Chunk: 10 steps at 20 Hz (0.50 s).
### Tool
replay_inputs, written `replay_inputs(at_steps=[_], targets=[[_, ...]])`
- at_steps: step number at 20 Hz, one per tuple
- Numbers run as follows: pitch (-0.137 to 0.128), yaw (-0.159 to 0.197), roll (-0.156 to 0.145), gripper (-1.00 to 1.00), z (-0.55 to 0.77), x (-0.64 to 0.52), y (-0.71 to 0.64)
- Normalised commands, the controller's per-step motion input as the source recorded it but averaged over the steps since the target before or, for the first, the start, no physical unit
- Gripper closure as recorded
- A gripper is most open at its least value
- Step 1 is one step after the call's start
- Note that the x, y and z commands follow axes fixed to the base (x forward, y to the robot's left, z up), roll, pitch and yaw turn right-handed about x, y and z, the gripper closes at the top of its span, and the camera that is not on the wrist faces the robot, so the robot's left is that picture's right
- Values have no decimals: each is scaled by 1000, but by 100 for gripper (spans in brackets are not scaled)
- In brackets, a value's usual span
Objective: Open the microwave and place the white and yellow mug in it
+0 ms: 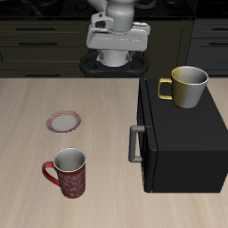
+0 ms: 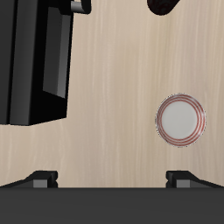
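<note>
The black microwave (image 1: 183,142) stands on the table with its door shut and its grey bar handle (image 1: 135,143) facing the table's middle. On its roof, near the back corner, the white and yellow mug (image 1: 188,85) stands upright. My gripper (image 1: 116,53) hangs high over the table's back edge, well away from both. In the wrist view its two fingertips (image 2: 42,178) are spread wide, so the gripper (image 2: 112,179) is open with nothing between them. That view also catches the microwave (image 2: 35,61).
A red patterned mug (image 1: 68,171) with a grey inside stands near the table's front edge. A small round plate (image 1: 64,120) with a pink rim (image 2: 180,118) lies on the wood between that mug and the robot's base.
</note>
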Motion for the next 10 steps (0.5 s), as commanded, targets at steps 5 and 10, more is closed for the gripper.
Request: replay_inputs(at_steps=[5, 10], targets=[[76, 60, 12, -100, 25, 345, -89], [-37, 57, 22, -100, 201, 318, -101]])
